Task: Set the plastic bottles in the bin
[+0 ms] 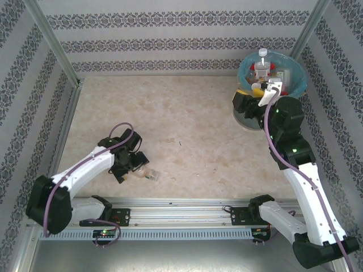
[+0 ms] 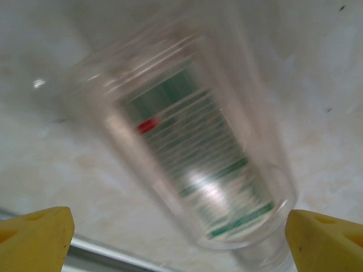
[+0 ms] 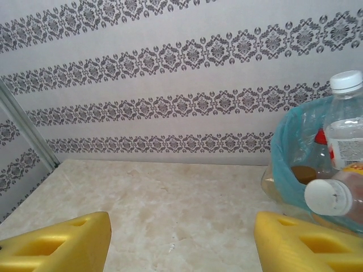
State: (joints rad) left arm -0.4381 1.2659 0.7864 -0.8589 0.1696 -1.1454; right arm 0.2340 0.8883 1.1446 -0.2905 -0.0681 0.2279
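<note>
A clear plastic bottle (image 1: 150, 174) with a green label lies on its side on the table near the front rail. My left gripper (image 1: 133, 168) hovers just left of it. In the left wrist view this bottle (image 2: 198, 158) appears blurred between my yellow fingertips (image 2: 35, 238), and the left gripper (image 2: 178, 241) stands wide open around it. The bin (image 1: 300, 72), lined with a light-blue bag, stands at the back right with several bottles (image 1: 262, 67) inside. My right gripper (image 1: 245, 97) sits by the bin's left side. In the right wrist view that gripper (image 3: 181, 243) is open and empty, with the bin (image 3: 283, 153) to its right.
Two white-capped bottles (image 3: 346, 82) (image 3: 328, 196) poke above the bin's rim. Patterned walls close off the back and sides. A metal rail (image 1: 181, 212) runs along the table's front edge. Bare marble-look tabletop (image 1: 181, 119) spreads between the arms.
</note>
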